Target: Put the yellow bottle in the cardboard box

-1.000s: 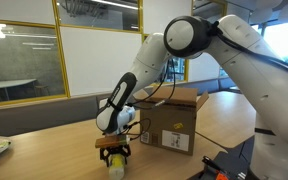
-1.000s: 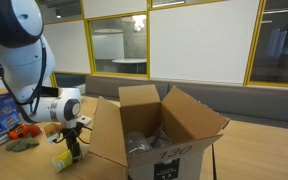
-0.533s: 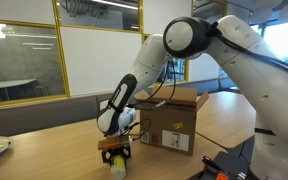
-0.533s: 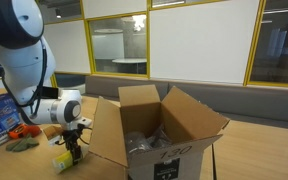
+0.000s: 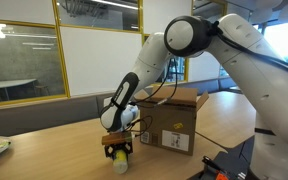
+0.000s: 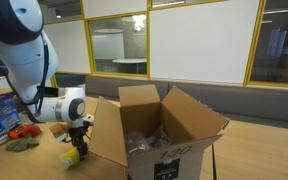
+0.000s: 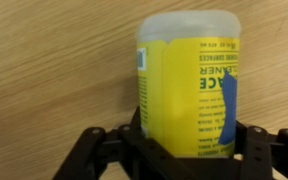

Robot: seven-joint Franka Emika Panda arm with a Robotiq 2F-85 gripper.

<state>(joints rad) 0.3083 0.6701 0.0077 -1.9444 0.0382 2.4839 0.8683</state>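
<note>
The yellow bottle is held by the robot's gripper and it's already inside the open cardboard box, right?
Not quite. The yellow bottle is held by the gripper, and the cardboard box is open, but the bottle is not inside it. It is outside, beside the box, as both exterior views show.

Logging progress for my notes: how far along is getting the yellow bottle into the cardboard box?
Done: the gripper is shut on the yellow bottle, which the wrist view shows clamped between the fingers. In hand: the bottle hangs low beside the cardboard box, outside it; whether it clears the table is unclear. Left: lift it over the box's open top and release it inside.
</note>
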